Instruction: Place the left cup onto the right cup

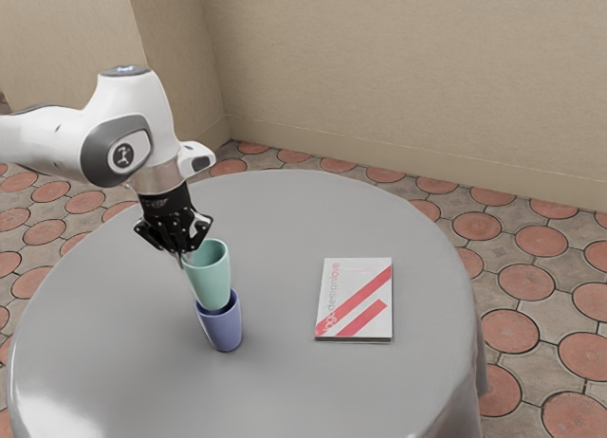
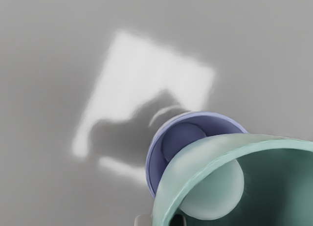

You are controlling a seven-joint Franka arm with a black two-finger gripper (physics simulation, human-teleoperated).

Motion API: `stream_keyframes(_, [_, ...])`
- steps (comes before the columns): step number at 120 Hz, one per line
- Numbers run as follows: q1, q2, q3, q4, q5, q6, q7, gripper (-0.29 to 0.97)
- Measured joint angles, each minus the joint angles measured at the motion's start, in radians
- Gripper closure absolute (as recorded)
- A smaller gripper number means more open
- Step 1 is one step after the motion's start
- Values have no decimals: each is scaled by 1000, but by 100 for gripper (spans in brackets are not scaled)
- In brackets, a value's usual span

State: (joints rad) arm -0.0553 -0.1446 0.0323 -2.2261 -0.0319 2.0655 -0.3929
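Gripper (image 1: pixel 183 256) is clamping the green cup (image 1: pixel 209 272) by its rim wall. The wrist view is showing one jaw outside the wall and the other inside, so the jaws are judged closed on the cup.

1. Position of the task item. The green cup is sitting with its base inside the mouth of the purple cup (image 1: pixel 220 326), which is standing upright on the grey round table (image 1: pixel 398 220). The green cup is leaning toward the arm rather than standing straight.
2. Reason for the hold. A rim pinch is leaving the base free to enter the lower cup. The lean is probably coming from this one-sided grip.
3. Wrist view. The green cup (image 2: pixel 210 157) is overlapping the purple cup (image 2: pixel 155 150) at its rim, so the stack is judged seated but not centred.
4. Markings. A white booklet (image 1: pixel 354 299) with red diagonal stripes is lying flat, well apart from the cups. It is carrying a line of red lettering along one edge, which cannot be read. Neither cup is showing a label
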Motion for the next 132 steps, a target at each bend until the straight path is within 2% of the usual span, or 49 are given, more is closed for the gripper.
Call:
stream_keyframes(32, [0,20,0,-13,0,27,-21,78])
stream_keyframes(58, [-1,15,-2,-15,-4,37,-26,33])
stream_keyframes(83, [-4,4,-16,12,7,25,-28,12])
stream_keyframes(103, [-8,10,-14,107,12,2,-24,6])
stream_keyframes(112, [-11,49,-10,201,16,-35,4,4])
stream_keyframes(132, [-13,139,-8,417,83,-162,73,2])
